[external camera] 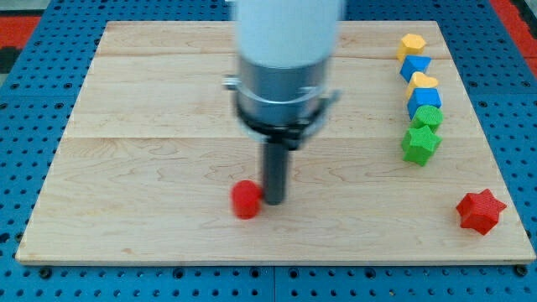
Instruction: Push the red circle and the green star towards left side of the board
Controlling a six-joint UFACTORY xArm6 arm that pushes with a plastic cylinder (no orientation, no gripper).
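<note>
The red circle (246, 200) lies on the wooden board (143, 126) at the lower middle. My tip (274, 202) stands just to its right, touching or almost touching it. The green star (420, 144) lies at the view's right, the lowest in a column of blocks, far from my tip. The arm's white and grey body hangs over the board's upper middle and hides what is behind it.
Above the green star run a green block (426, 117), a blue block (424, 98), a yellow block (422, 81), a blue block (414, 65) and a yellow hexagon (412, 44). A red star (480, 210) lies at the lower right corner.
</note>
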